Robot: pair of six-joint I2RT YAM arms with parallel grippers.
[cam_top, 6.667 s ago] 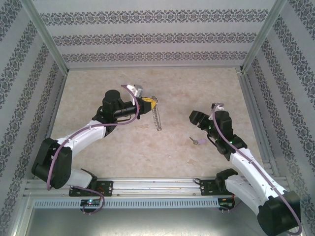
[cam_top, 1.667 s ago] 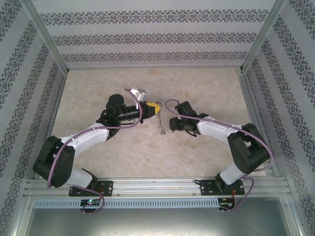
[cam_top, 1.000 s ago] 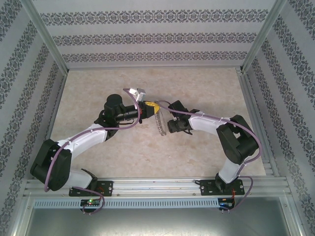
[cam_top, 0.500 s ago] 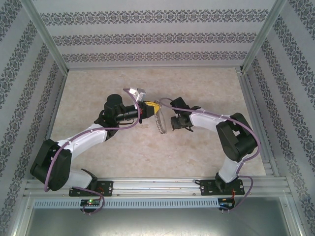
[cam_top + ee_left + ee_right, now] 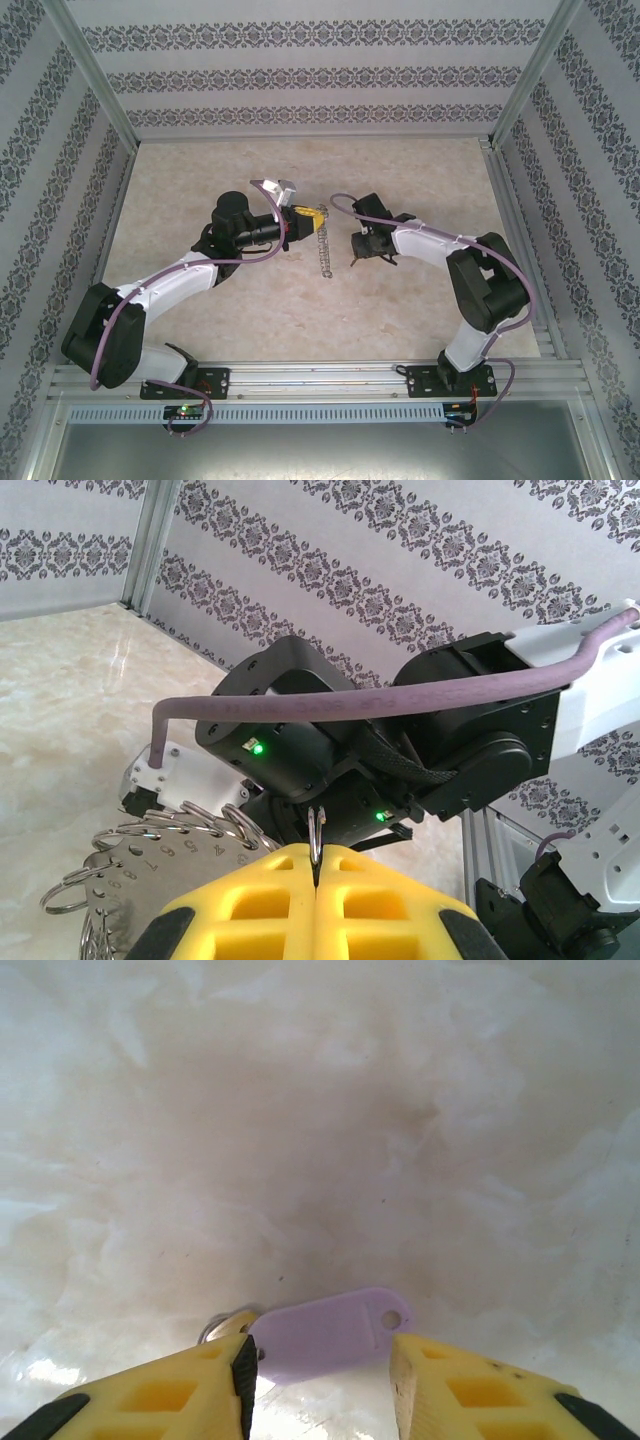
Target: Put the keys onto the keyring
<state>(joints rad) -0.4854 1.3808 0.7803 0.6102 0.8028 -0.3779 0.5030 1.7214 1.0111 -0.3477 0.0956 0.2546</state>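
My left gripper (image 5: 308, 215) is held above the table and is shut on the top of the keyring (image 5: 323, 245), which hangs straight down, edge-on. In the left wrist view the yellow fingers (image 5: 250, 910) pinch a thin wire loop. The keyring (image 5: 160, 865) shows as a grey numbered plate edged with small split rings. My right gripper (image 5: 356, 248) hovers just right of the ring. In the right wrist view the lilac key tag (image 5: 325, 1332) spans the gap of the right gripper (image 5: 320, 1360), both ends touching the fingers. The tag's small metal ring (image 5: 225, 1325) sits by the left finger.
The marble-patterned table (image 5: 300, 320) is enclosed by patterned walls and aluminium posts (image 5: 90, 70). In the left wrist view the right arm's black wrist and purple cable (image 5: 330, 730) sit close behind the ring.
My right gripper has come down and moved slightly to the left, toward the keyring. The ring has swung from a tilted face to hanging edge-on. The left arm has hardly moved.
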